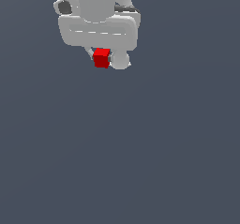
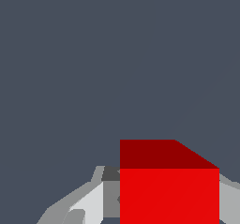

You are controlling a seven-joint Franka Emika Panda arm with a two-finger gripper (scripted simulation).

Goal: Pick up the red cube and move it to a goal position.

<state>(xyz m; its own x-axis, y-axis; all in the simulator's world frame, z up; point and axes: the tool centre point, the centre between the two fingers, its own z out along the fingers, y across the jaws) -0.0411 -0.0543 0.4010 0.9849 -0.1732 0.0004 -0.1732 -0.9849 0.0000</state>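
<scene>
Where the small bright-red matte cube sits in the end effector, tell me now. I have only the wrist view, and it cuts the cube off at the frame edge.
Observer: In the exterior view the whole small bright-red matte cube shows. It is clamped in the end effector, with a grey finger on either side.
Operator: Report what lies behind the cube.
Observer: The white hand body sits just beyond it, toward the exterior view's top edge.
Operator: Name any goal marker.
Observer: None shows on the plain grey ground in that view.
</scene>
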